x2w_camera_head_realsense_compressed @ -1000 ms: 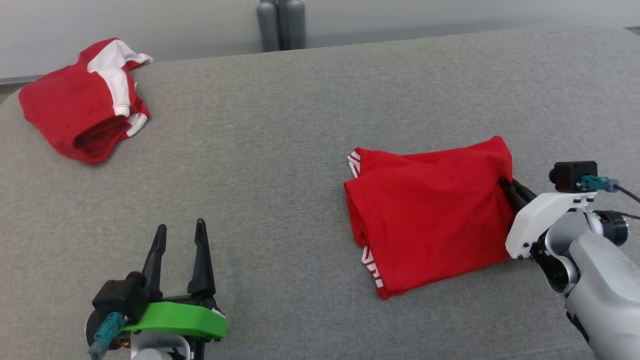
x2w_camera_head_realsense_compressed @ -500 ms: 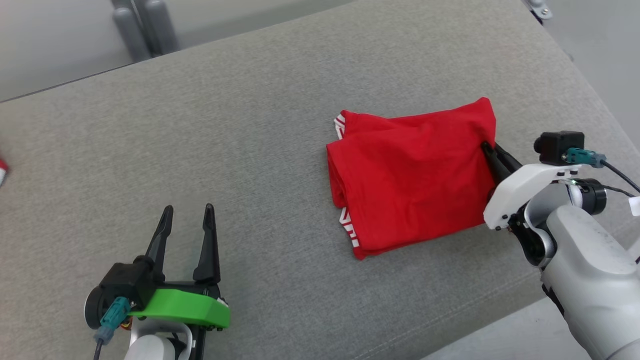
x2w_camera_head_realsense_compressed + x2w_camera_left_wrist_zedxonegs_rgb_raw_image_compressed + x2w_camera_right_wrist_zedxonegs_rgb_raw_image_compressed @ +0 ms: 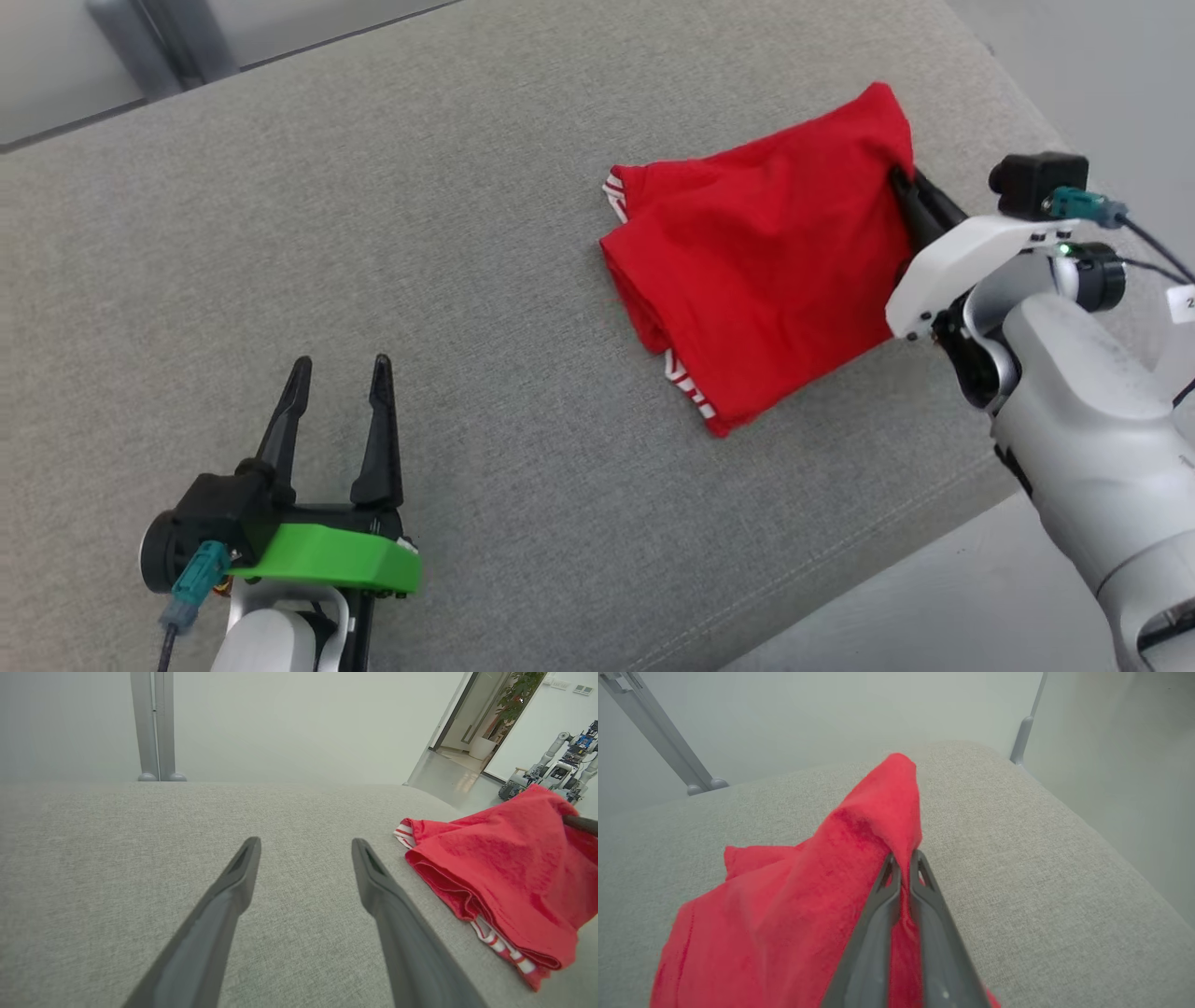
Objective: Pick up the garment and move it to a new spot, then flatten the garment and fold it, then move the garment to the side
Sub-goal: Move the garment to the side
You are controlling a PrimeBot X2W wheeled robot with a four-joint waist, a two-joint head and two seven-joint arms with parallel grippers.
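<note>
My left gripper (image 3: 341, 362): fingers spread wide, nothing between them, parked low over the grey cushion (image 3: 485, 215), well apart from the work. I read it as standing by, clear of the cloth.

Centre-right: the red garment (image 3: 761, 271) lies folded toward the cushion's right edge, with white-striped trim (image 3: 689, 390) along its near-left side.

Far right: the right gripper (image 3: 902, 861) has its fingers pressed together, pinching the garment's right edge. My guess is that a one-edge hold suits dragging it aside.

The head view hides those fingertips behind the cloth. The right wrist view shows the pinch plainly, with cloth peaked above the tips. The left wrist view adds the stacked layers at the open end and the pinched side raised off the cushion.
</note>
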